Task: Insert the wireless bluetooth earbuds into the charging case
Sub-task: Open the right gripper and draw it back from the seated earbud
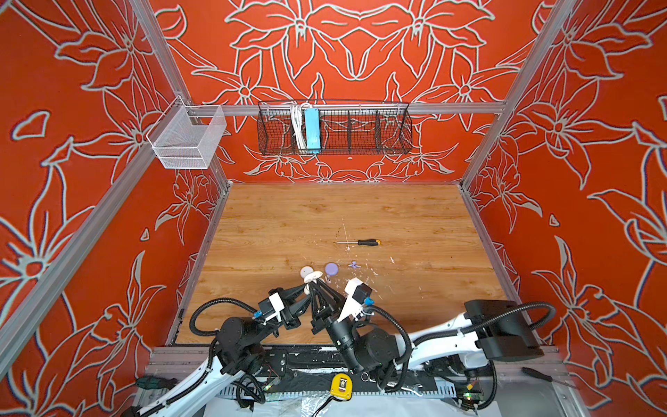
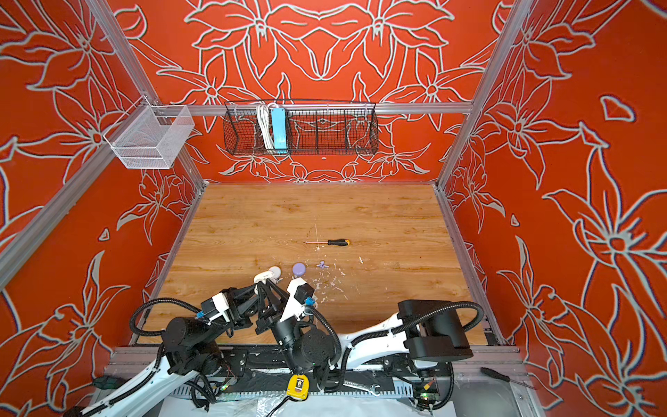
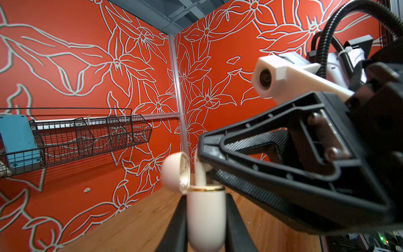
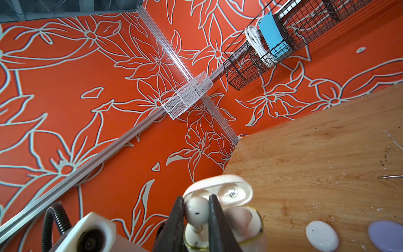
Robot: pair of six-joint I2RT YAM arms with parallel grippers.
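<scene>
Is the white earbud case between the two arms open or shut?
Open. The rounded white plastic charging case has its lid swung back off the body.

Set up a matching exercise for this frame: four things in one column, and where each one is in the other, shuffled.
1. white earbud
2. open case
3. screwdriver
4. blue box

A. in the black basket
B. clamped by the left gripper
C. lying on the table
D. pinched by the right gripper

Pairs: 1-D, 2-B, 3-C, 4-A.
</scene>
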